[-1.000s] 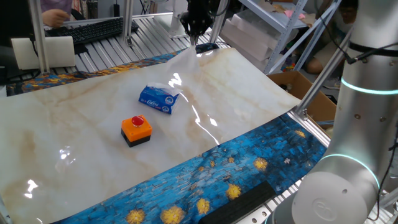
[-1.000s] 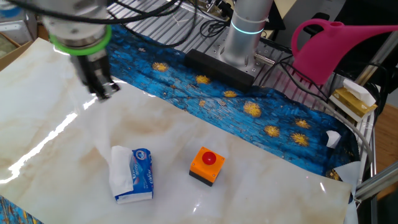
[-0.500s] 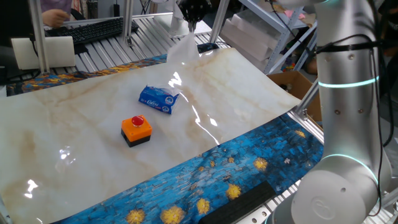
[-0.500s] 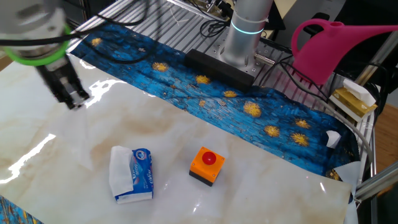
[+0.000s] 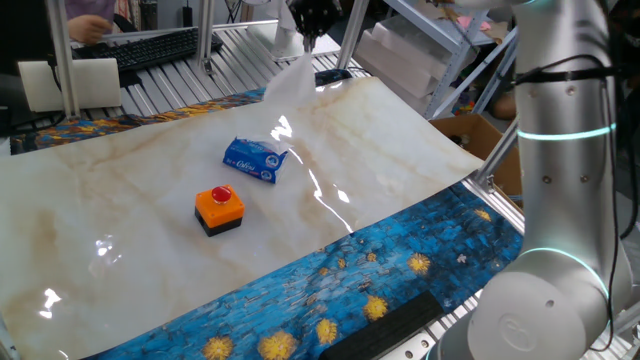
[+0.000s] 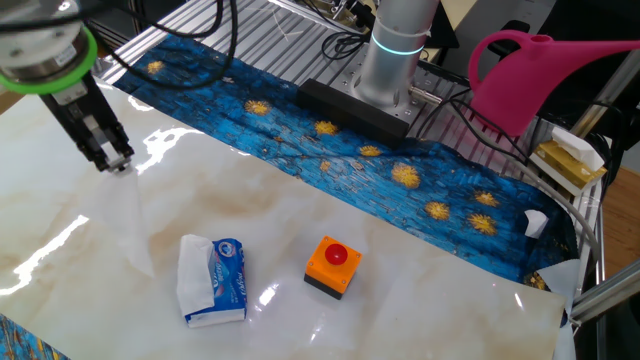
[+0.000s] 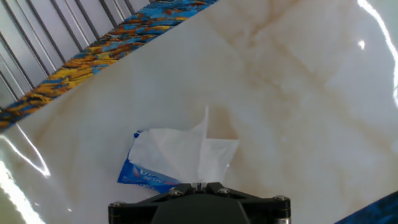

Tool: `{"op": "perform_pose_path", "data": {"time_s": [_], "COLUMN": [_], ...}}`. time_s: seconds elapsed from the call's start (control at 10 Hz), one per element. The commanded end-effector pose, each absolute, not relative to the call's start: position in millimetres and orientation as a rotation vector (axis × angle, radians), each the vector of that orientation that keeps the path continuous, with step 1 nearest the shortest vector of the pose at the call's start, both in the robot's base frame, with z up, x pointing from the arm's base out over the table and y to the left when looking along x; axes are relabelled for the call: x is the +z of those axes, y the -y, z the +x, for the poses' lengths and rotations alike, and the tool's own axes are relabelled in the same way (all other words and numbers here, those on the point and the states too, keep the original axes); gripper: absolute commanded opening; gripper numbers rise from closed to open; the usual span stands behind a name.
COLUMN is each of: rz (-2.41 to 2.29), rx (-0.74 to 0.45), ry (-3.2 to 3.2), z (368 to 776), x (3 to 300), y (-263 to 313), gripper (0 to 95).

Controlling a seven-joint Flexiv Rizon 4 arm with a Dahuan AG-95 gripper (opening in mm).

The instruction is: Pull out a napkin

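High above the surface (image 5: 150, 190), the claw (image 6: 112, 163) (closed on the napkin (image 6: 132, 215)) has risen since a second ago, so the sheet now hangs clear of the blue pack (image 6: 212, 283), indicating extraction is essentially complete.

Pincer (image 6: 112, 165) w/ napkin (image 6: 133, 222) has swung off toward table's far edge & risen slightly.

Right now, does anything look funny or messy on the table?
A little: the napkin hangs in the air from the shut gripper, clear of the blue tissue pack. Another crumpled white sheet sticks out of the pack. The orange button box sits upright. Nothing looks spilled or broken.
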State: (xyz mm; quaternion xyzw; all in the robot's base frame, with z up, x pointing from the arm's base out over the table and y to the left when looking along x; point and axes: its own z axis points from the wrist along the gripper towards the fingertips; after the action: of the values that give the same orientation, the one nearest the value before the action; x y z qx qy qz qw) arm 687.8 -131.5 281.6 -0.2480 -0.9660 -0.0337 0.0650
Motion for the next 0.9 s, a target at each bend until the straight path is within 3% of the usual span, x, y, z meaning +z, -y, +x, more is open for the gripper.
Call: {"op": "perform_pose_path", "data": {"time_s": [0.1, 0.4, 0.9], "rz": [-0.829, -0.846, -0.871], "rx": [-0.181, -0.175, -0.185], "ry": [2.850, 2.864, 2.850], "z": [694.3, 694.4, 694.4], "x": [285.7, 285.8, 285.8], "y": [131.0, 131.1, 131.0], "gripper": [19.0, 76.0, 76.0]}}
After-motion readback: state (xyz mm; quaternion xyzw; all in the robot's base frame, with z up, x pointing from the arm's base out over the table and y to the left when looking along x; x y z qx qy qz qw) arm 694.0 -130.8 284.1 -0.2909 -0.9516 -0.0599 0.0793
